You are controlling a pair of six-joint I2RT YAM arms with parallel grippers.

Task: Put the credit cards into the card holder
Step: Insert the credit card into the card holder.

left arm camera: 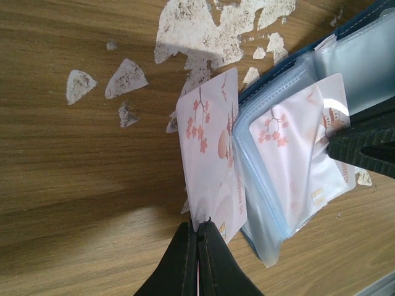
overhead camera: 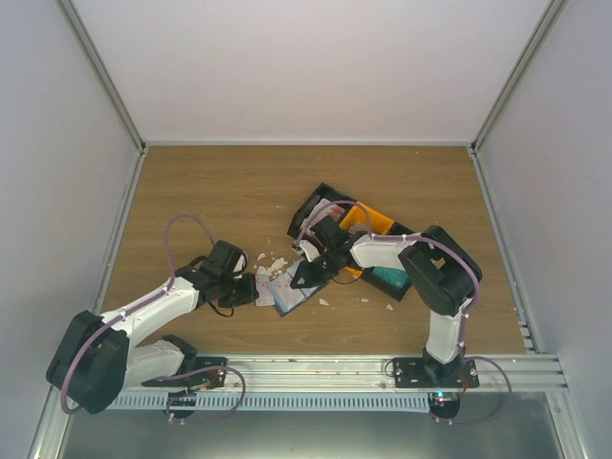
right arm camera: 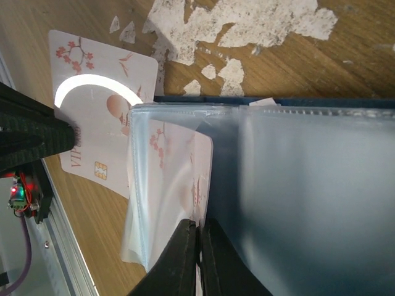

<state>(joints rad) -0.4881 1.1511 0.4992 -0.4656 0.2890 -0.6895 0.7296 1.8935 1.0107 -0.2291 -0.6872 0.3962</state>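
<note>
Glossy plastic credit card (left arm camera: 207, 154) beside frosted, translucent plastic card holder (left arm camera: 265, 209) — matt wood-grain table (left arm camera: 74, 185).

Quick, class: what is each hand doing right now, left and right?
Left hand: closed, pinching the edge of a credit card.
Right hand: closed, pinching the card holder by its clear sleeve.

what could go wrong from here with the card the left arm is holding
1. The left jaws pinch the card only at one edge, so it may pivot or slip when pushed.
2. Its far edge lies at the sleeve rim and might slide under the holder, not into a slot.
3. That sleeve already holds another card, so it may jam.
</note>
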